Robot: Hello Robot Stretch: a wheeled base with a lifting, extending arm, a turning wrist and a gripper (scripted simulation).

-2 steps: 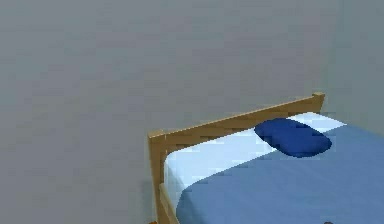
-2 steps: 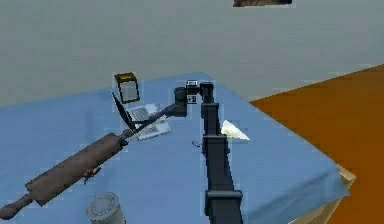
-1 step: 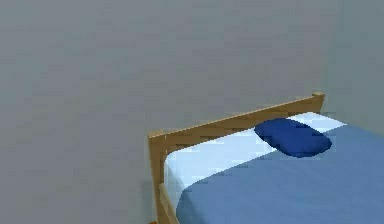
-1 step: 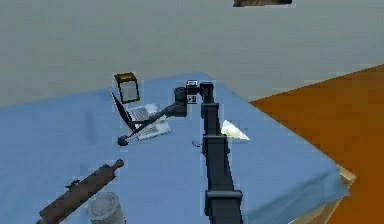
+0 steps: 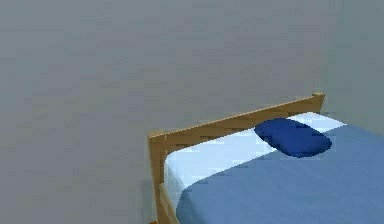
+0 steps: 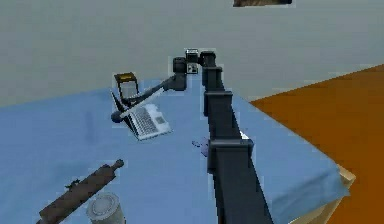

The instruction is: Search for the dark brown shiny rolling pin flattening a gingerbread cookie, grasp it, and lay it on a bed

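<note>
Blue bed [image 6: 40, 140], arm [image 6: 225, 140] stretched across it. Dark brown rolling pin [image 6: 85, 190] is seen lying on the cover, well apart from laptop [image 6: 150, 122] and gripper [image 6: 125, 110]; whether anything's held can't be told. Arm's best lifted straight off, imo.

1. No word, number, brand or sign can be read in either view.
2. In the arm side view, at about 12 o'clock, two small white squares [image 6: 207, 56] at the far end of the arm [image 6: 226, 135] carry black marks: patterns, not letters.
3. At about 10 o'clock, an open laptop [image 6: 152, 123] lies on the bed [image 6: 50, 140]; its keys and screen are too small to read.
</note>
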